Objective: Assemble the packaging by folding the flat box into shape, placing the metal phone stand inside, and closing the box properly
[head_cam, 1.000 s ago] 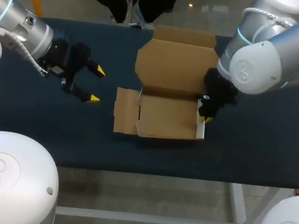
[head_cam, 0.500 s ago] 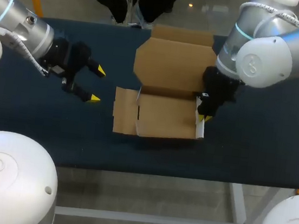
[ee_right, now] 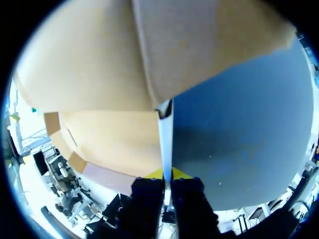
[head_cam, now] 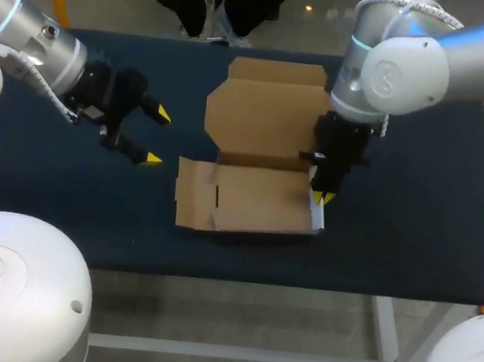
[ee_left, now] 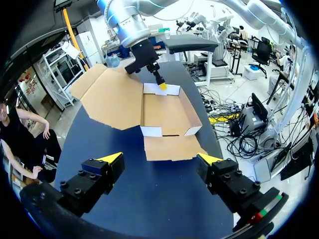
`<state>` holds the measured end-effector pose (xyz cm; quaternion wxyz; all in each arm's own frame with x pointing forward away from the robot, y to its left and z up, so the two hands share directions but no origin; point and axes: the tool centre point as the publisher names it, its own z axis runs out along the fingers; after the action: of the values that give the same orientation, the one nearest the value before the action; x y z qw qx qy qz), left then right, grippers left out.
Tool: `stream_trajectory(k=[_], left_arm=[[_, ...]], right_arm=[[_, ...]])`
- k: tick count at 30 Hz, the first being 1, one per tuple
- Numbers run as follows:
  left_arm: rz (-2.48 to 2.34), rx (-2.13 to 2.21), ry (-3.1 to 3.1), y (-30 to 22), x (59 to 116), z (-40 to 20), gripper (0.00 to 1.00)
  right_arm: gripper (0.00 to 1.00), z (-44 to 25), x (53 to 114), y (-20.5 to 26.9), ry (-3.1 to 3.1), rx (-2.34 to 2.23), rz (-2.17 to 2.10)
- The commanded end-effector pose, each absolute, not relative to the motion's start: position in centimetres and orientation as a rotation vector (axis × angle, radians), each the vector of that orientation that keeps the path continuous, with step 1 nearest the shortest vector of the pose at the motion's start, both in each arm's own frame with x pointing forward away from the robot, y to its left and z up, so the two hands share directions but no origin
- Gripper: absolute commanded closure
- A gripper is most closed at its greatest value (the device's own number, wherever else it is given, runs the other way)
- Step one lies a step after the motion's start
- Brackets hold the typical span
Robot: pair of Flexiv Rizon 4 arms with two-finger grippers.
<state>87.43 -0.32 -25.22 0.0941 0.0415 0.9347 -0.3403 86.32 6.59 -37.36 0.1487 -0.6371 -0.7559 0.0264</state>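
Note:
A brown cardboard box (head_cam: pixel 257 199) sits half folded on the dark blue table (head_cam: pixel 415 211). Its lid (head_cam: pixel 263 113) stands up at the back, and its left side flap (head_cam: pixel 192 194) lies flat. My right gripper (head_cam: pixel 320 193) comes down from above and is shut on the box's upright right side wall (ee_right: pixel 165 132), whose thin white edge runs between the fingers. My left gripper (head_cam: pixel 155 138) hangs open over bare table left of the box, holding nothing. In the left wrist view the box (ee_left: pixel 167 112) lies ahead of the left gripper (ee_left: pixel 160 159), with the right gripper (ee_left: pixel 162 85) at the box's far wall. No phone stand is in view.
The table's front edge (head_cam: pixel 239 278) runs close below the box. Blue cloth lies bare to the right of the box (head_cam: pixel 438 170) and around my left gripper (head_cam: pixel 57 176).
My right arm has swung left, and the box has slid and turned a little leftward with it. The left arm has kept still.

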Motion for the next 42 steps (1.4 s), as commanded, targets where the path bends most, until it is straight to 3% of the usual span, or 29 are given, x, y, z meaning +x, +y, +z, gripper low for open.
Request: stream_trajectory(k=[1,42], left_arm=[[-1.004,0.123,2.778,-0.3,87.4,-25.1,0.00],[-1.004,0.123,2.778,-0.3,87.4,-25.1,0.00]], right_arm=[[1.00,-38.0,87.0,6.6,-2.097,-1.756,0.217],[1.00,-40.9,88.2,7.3,-1.976,-1.832,0.358]])
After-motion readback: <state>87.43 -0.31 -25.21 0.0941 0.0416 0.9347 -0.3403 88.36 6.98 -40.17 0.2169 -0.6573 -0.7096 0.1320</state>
